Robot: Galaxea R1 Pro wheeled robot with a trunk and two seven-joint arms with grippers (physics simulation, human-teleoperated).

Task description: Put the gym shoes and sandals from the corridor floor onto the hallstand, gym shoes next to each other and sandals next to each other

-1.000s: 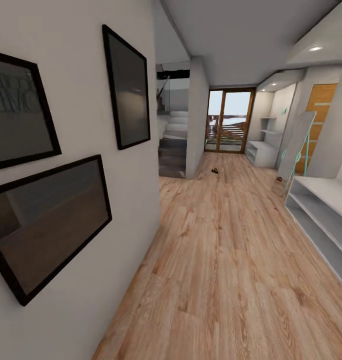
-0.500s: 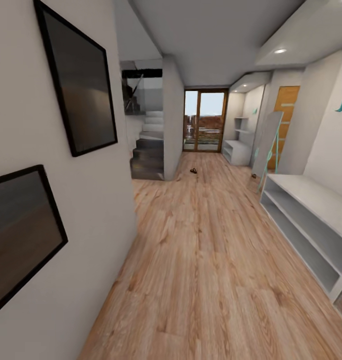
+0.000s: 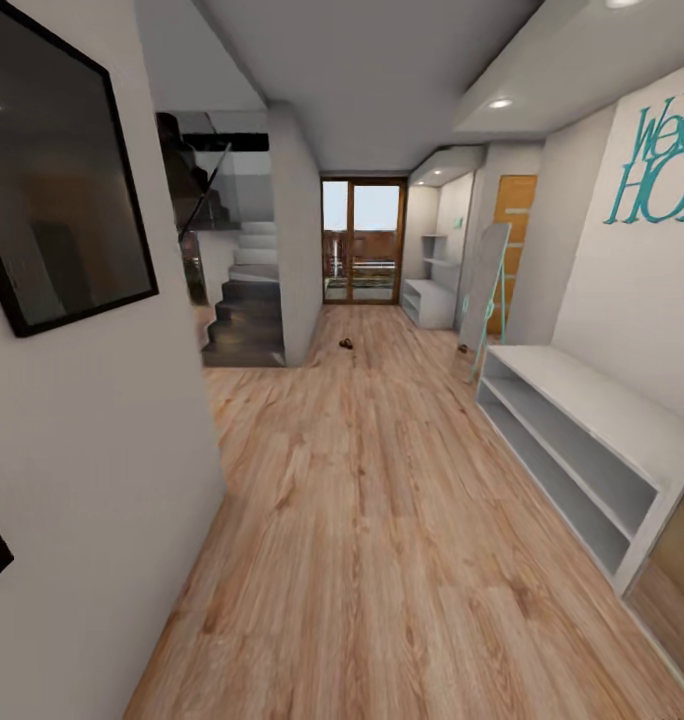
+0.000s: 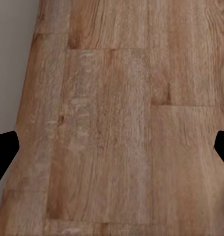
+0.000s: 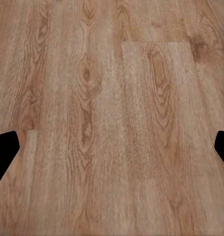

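Observation:
The corridor floor (image 3: 382, 520) of light brown planks runs ahead of me. Far down it lies a small dark brown thing (image 3: 346, 344), probably the sandals, too small to tell. A tiny object (image 3: 464, 348) sits by the foot of a leaning mirror; what it is I cannot make out. The gym shoes are not recognisable from here. The light grey shoe rack (image 3: 572, 430), a long low bench with two open shelf levels, stands along the right wall. My left gripper (image 4: 112, 152) and right gripper (image 5: 112, 152) hang open over bare planks, holding nothing.
A white wall with black-framed pictures (image 3: 52, 210) is close on my left. Dark stairs (image 3: 244, 320) rise at the back left, beside a pillar (image 3: 294, 240). A glass door (image 3: 362, 240) ends the corridor. A second grey unit (image 3: 429, 300) with floating shelves stands far right. A mirrored panel (image 3: 672, 590) adjoins the rack.
The whole head view has shifted: the camera has moved along the corridor and turned right, so the picture wall slides off left and the rack comes fully into view. Nothing on the floor moved.

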